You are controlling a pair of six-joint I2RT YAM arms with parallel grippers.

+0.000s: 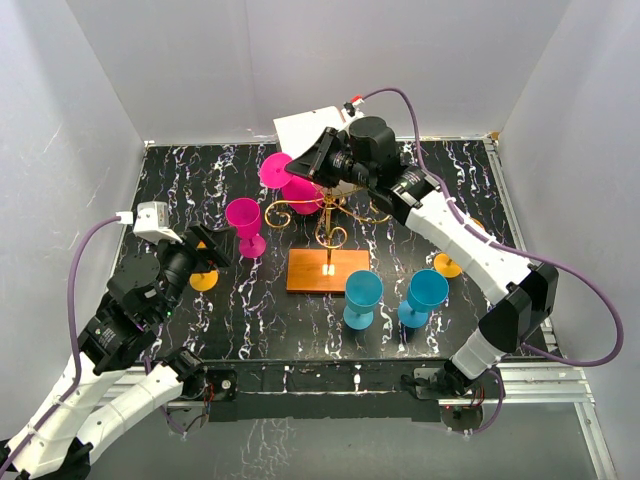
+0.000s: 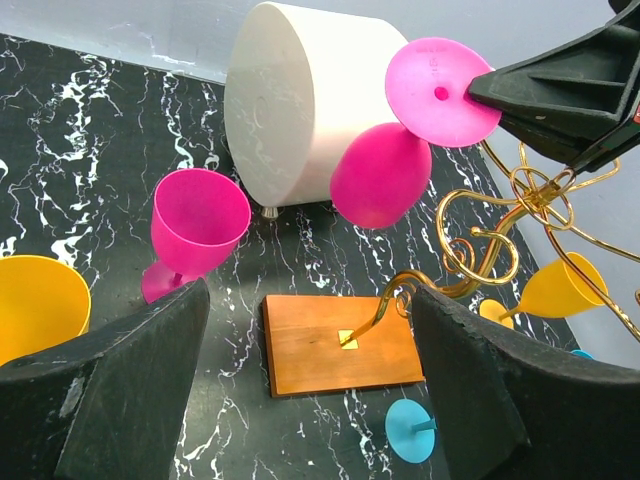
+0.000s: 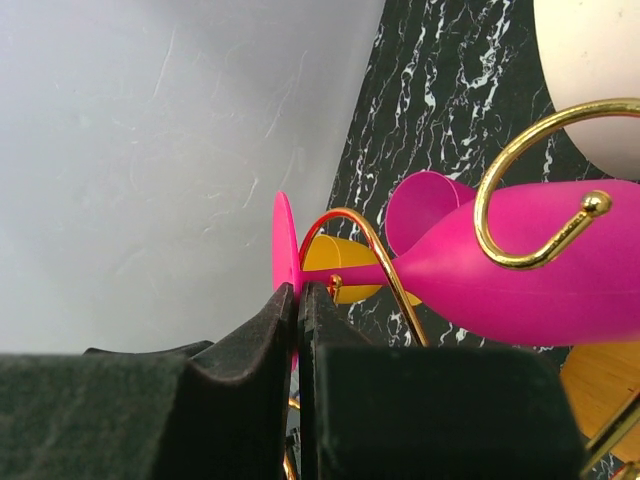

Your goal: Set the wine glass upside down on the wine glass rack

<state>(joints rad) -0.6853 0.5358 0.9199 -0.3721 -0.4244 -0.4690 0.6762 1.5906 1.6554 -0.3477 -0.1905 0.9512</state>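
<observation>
Right claw (image 3: 298,300) pinches magenta wine glass (image 3: 520,270) by its foot, bowl tipped down among wine glass rack (image 2: 310,350) scrolls just ahead; seating and release apparently remain; left claw (image 1: 205,255) spread.

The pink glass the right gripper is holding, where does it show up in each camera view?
Top external: pink glass upper centre, held by the right gripper.
Left wrist: upper right of centre, tilted.
Right wrist: right half, lying sideways.
Shared landmark: the gold rack, beside it everywhere.
</observation>
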